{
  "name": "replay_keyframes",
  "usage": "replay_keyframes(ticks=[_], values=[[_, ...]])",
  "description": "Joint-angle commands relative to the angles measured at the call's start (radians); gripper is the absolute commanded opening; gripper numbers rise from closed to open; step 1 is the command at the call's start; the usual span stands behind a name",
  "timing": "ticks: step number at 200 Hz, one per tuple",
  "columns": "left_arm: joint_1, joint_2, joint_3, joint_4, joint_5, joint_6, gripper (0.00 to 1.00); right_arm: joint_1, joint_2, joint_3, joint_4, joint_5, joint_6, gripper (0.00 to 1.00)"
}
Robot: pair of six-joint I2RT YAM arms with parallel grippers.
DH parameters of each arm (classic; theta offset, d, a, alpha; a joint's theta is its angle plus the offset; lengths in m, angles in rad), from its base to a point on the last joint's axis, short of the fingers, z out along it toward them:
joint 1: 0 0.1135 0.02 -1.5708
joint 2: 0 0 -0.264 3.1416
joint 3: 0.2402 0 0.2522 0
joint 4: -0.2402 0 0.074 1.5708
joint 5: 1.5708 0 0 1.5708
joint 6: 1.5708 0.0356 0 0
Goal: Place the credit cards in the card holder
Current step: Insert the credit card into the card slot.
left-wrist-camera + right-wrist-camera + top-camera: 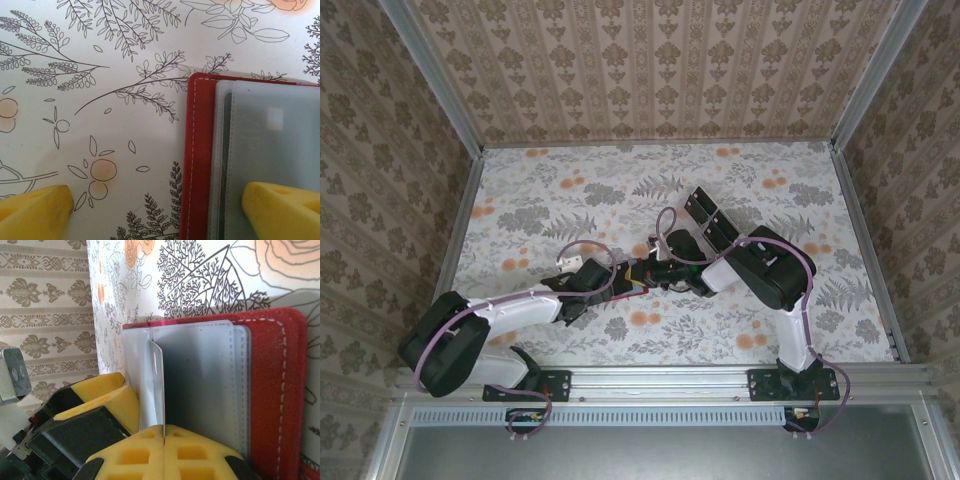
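**Wallet open under both jaws**

The red wallet point(267, 390) lies open on the counter point(100, 75). Right jaws, pressed together, pinch one grey inner leaf point(156, 385) upright. Left jaws stand spread, one fingertip point(280, 210) over its grey pockets. Black cards point(699, 206) lie just beyond.

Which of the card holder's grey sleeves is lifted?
The sleeve pinched in the right gripper; it stands on edge while the others lie flat in the red card holder.

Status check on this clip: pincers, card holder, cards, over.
Left pincer open, astride the red edge of the card holder. Right pincer shut on its grey sleeve, held upright. Credit cards lie apart, further back on the table.
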Motion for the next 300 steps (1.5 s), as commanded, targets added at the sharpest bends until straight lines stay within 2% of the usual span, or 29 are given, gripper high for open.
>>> replay_keyframes(ticks=[1,192,300], values=[[0.001,0.053,-0.081,-0.158,0.063,-0.012,1.0,-0.007,0.037,0.022,-0.021,0.016,0.01,0.0],[-0.003,0.064,-0.079,-0.154,0.065,-0.015,1.0,0.005,0.031,-0.037,-0.029,-0.003,0.04,0.0],[-0.005,0.076,-0.088,-0.135,0.066,-0.02,1.0,0.024,0.017,0.016,-0.195,0.007,0.057,0.0]])
